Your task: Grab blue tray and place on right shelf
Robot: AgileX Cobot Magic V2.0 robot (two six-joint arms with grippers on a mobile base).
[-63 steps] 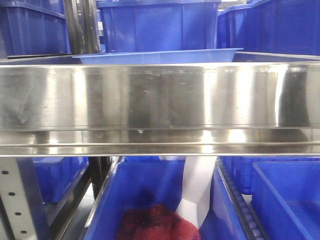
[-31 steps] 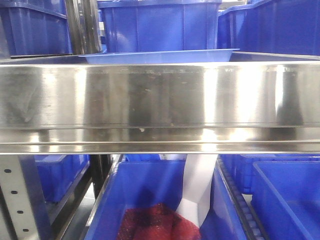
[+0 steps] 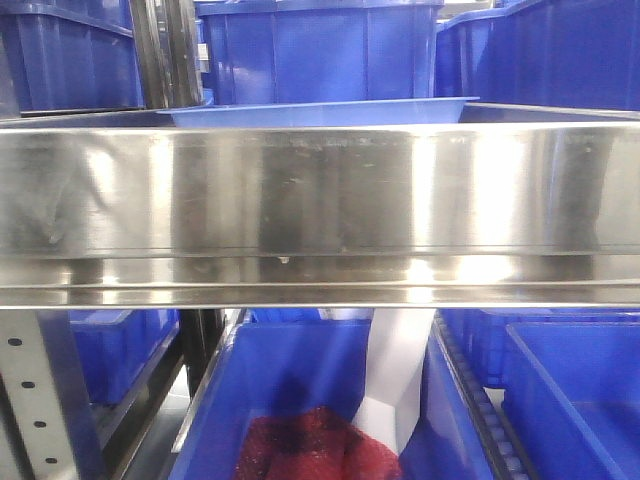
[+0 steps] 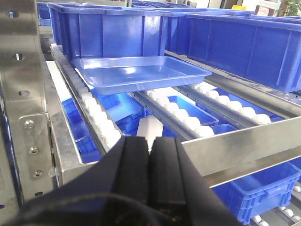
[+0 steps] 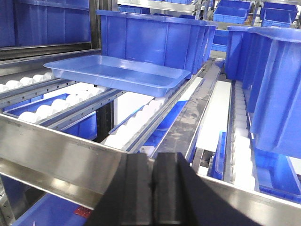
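Note:
The blue tray (image 4: 141,71) lies on the white roller tracks of the right shelf (image 3: 320,200), just in front of a deep blue bin. In the right wrist view the blue tray (image 5: 115,71) sits level on the rollers. Only its rim shows above the steel lip in the front view, the blue tray (image 3: 320,112). My left gripper (image 4: 150,141) is shut and empty, back near the shelf's front lip. My right gripper (image 5: 154,157) is also shut with nothing in it, over the shelf lip (image 5: 56,160), well short of the tray.
Deep blue storage bins (image 4: 117,33) stand behind and beside the tray, with more bins (image 5: 277,89) to the right. Lower bins (image 3: 300,400) sit under the shelf, one holding a red mesh bundle (image 3: 310,450). A perforated grey upright (image 4: 21,94) stands at the left.
The tray's rim has shifted slightly back from the lip since a second ago. Nothing has moved in the last half second.

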